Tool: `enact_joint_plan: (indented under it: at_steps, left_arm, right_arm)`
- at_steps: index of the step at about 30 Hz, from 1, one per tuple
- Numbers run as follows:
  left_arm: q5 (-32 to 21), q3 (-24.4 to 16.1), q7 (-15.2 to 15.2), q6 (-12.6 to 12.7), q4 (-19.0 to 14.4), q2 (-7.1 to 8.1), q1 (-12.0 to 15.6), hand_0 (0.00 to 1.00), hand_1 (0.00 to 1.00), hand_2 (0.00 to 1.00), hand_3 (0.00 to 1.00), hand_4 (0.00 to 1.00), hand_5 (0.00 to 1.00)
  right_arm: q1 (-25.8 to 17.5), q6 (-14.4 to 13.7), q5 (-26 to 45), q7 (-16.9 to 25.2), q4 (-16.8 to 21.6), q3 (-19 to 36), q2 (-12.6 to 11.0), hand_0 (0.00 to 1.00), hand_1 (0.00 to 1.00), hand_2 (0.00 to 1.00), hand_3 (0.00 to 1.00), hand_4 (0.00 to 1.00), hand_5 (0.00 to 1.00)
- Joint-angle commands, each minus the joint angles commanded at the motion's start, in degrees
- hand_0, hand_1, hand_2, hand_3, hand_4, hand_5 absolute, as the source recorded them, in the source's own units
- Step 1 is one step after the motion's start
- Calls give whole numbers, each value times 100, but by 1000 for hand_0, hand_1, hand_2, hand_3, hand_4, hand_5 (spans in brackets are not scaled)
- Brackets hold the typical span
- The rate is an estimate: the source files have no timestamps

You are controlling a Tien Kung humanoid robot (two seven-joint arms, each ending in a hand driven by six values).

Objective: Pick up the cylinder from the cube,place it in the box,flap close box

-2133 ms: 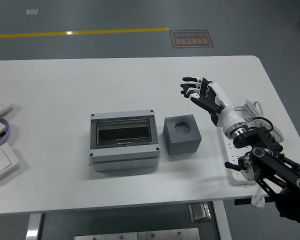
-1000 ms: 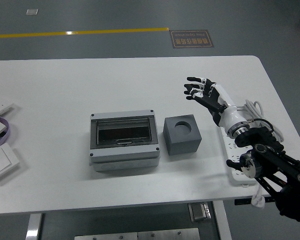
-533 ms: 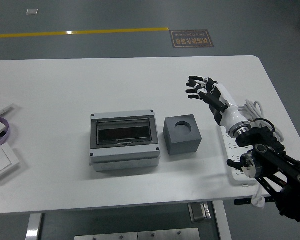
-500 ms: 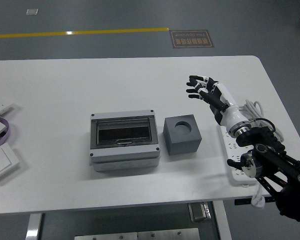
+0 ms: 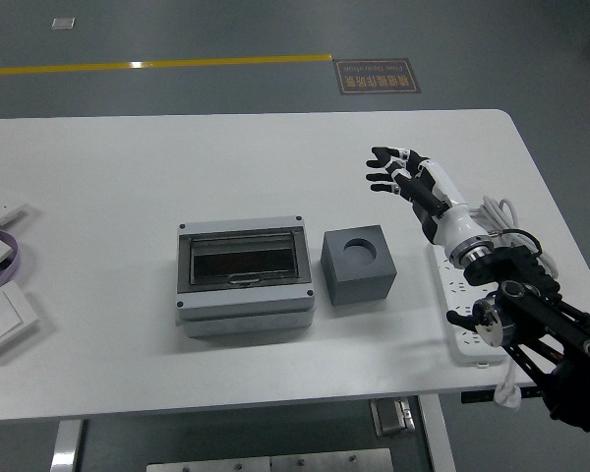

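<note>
The right hand (image 5: 401, 175) is seen raised over the right part of the white table (image 5: 128, 167), its fingers (image 5: 382, 155) spread apart and nothing held in them; the left arm is not in view. The dark grey cube (image 5: 359, 265) is set near the table's middle, just beside the right wall of the grey box (image 5: 243, 275), and a round recess (image 5: 358, 249) is cut into its top face. The cylinder is presumably seated in that recess, with its long axis upright, though from this high angle only a dark circle can be made out, and whether a cylinder actually fills it cannot be told. From the hand, the cube lies to the left and toward the near edge, well apart from the fingertips, so the coming reach is judged to call for a move leftward and down until the fingers stand over the recess. The right hand is the only one placed for that reach. The box's dark flap (image 5: 242, 258) appears to lie down over the opening already (the glare on it makes this uncertain). A white power strip (image 5: 469, 339) lies under the right forearm, and white switch plates (image 5: 2, 315) rest at the table's left edge.
</note>
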Motion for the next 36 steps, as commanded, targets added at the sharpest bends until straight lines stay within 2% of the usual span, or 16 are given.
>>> enact_joint_plan:
  at_steps: [14,26,28,29,31,34,35,36]
  left_arm:
    - [70,-46,-6,1,-13,-4,-63,604,633,611,621,719,197]
    - [84,-45,6,2,-27,-25,-44,604,633,611,621,719,197]
    - [85,-47,4,1,-29,-25,-47,604,633,611,621,719,197]
    - [83,-44,4,0,-29,-26,-48,604,565,586,621,719,198]
    - [68,-33,8,-12,-32,-26,-51,604,565,586,621,719,198]
    - [57,-29,13,-27,-35,-26,-55,604,565,586,621,719,198]
    - [54,-27,14,-31,-35,-27,-56,604,557,586,620,719,199]
    - [52,-27,16,-33,-35,-28,-55,604,557,586,620,719,199]
  right_arm:
    - [444,12,-261,-82,-26,-260,12,647,629,663,642,833,520]
    - [424,15,-160,-31,-86,-248,4,645,623,657,636,822,515]
    - [414,96,-111,3,-123,-243,3,645,623,657,636,822,515]
    - [409,182,-97,0,-143,-239,2,641,615,653,635,820,515]
    - [404,407,-120,-38,-188,-226,-3,641,615,653,635,820,515]
    - [398,538,-184,8,-220,-193,-7,641,615,653,635,820,515]
    - [395,556,-200,44,-222,-180,-8,634,620,711,646,839,545]
    - [390,587,-237,68,-216,-161,-9,634,620,711,646,839,545]
